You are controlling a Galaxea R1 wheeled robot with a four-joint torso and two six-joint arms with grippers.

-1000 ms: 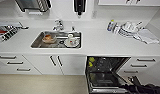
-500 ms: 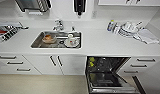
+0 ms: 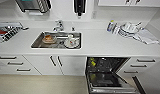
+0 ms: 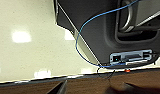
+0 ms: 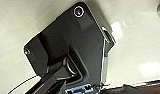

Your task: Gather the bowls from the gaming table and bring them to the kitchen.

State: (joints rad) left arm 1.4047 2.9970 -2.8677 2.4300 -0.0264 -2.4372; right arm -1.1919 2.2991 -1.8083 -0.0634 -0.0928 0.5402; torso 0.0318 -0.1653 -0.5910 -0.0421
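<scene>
I face the kitchen: a white countertop (image 3: pixel 101 46) with a steel sink (image 3: pixel 37 43) and tap (image 3: pixel 58 25), and white cabinets (image 3: pixel 58 65) below. In the sink lie a brownish dish (image 3: pixel 48 38) and a white dish (image 3: pixel 71 42). The dishwasher (image 3: pixel 106 72) stands open; small yellow-green bits (image 3: pixel 92 63) show in its rack, and I cannot tell what they are. The bowls and the gaming table are out of view. Both wrist views look down at my dark base (image 4: pixel 101 37) over pale floor (image 4: pixel 28 37).
The open dishwasher door (image 3: pixel 111 86) juts out low at the right. Dishes and a cloth (image 3: pixel 136 31) are piled at the counter's right end, and a tray of items (image 3: pixel 6 31) sits at the left. A dispenser (image 3: pixel 79 6) hangs on the wall.
</scene>
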